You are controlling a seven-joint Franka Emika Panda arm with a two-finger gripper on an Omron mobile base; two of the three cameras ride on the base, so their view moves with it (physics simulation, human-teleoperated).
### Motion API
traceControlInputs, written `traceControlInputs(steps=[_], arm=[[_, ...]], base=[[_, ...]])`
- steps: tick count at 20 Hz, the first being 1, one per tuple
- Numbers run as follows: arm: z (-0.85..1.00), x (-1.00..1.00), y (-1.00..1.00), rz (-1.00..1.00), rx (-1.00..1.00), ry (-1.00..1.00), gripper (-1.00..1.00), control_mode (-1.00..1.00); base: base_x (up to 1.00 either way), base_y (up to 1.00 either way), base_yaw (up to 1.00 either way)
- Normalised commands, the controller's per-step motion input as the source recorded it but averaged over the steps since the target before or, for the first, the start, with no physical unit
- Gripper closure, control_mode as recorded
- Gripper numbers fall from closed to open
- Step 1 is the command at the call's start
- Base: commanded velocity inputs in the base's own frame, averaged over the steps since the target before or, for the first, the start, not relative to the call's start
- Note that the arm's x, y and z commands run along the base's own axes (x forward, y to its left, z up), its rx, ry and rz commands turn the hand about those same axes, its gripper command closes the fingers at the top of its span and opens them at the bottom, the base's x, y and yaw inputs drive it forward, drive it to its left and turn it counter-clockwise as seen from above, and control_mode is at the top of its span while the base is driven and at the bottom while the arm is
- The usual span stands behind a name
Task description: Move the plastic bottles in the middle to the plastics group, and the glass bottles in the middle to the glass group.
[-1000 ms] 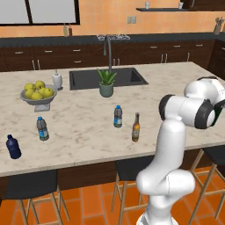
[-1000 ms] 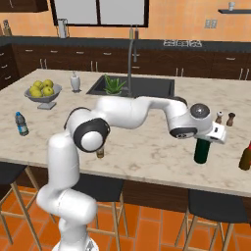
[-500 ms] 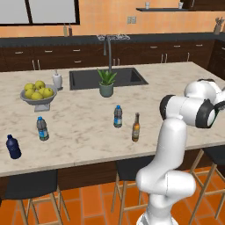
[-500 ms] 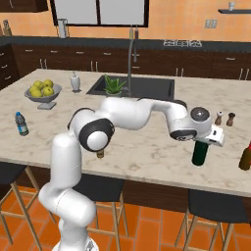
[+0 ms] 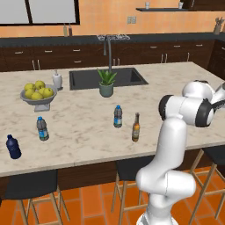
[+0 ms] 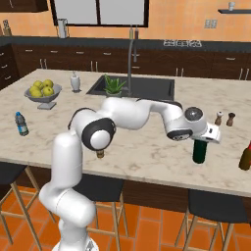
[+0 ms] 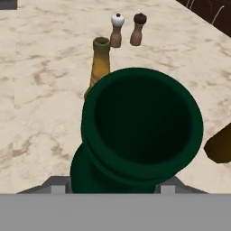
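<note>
Little had shifted: the tool stayed clamped on the green wine bottle, low over the tabletop (right end). Nearby stood the olive-brown bottle; lowering carelessly might topple it.

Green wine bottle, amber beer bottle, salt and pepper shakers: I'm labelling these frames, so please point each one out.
green wine bottle (image 6: 199, 151): right base view, lower body.
amber beer bottle (image 5: 136, 128): left base view, body near the label.
salt and pepper shakers (image 7: 116, 30): hand view, white-topped shaker's body.
</note>
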Motion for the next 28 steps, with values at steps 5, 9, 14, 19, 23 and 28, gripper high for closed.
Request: traceControlInputs(steps=[5, 9, 14, 19, 23, 28], arm=[[-0.05, 0.23, -0.04, 0.0, 0.0, 0.01, 1.0, -1.0], [-0.42, 0.0, -0.01, 0.0, 0.0, 0.05, 1.0, -1.0], [-0.25, 0.0, 0.0, 0.0, 0.0, 0.0, 1.0, -1.0], [0.0, 0.0, 0.0, 0.0, 0.0, 0.0, -1.0, -1.0], [0.09, -0.01, 0.0, 0.0, 0.0, -0.03, -1.0, -1.0], [0.25, 0.0, 0.01, 0.0, 0.0, -0.05, -1.0, -1.0]], base=[[0.0, 0.0, 0.0], [0.0, 0.0, 0.0], [0.0, 0.0, 0.0], [0.0, 0.0, 0.0], [0.0, 0.0, 0.0], [0.0, 0.0, 0.0]])
